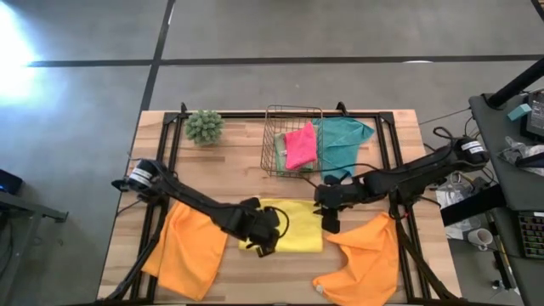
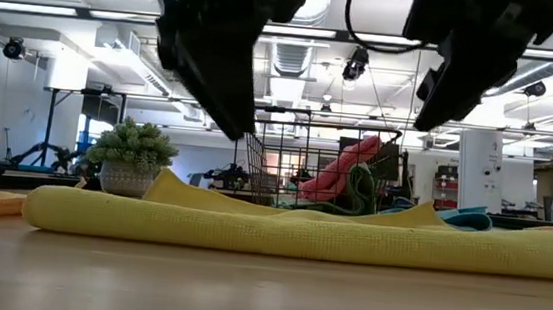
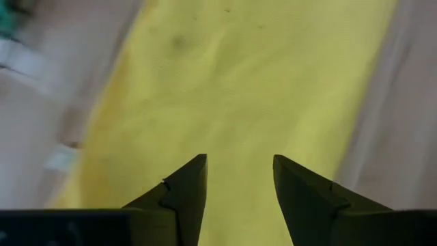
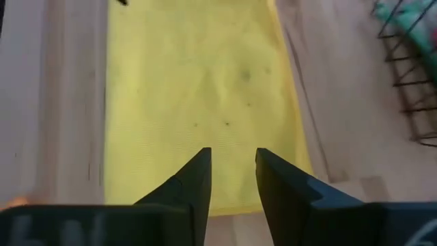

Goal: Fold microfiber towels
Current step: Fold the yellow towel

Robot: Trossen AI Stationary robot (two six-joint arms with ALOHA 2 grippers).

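my left claw (image 3: 239, 179) hangs open and empty above the soft yellow microfibre towel (image 1: 293, 228), which lies folded once into a flat rectangle at the table's front middle. my right claw (image 4: 233, 172), fingers parted with nothing between them, hovers at its other end. i judge one fold is laid; next i must pinch a short edge and carry it across.

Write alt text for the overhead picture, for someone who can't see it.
Seen from above, two dark robot arms meet over a folded yellow towel on a wooden table, left gripper and right gripper both open. Orange towels lie either side; a wire basket holds pink and green ones.
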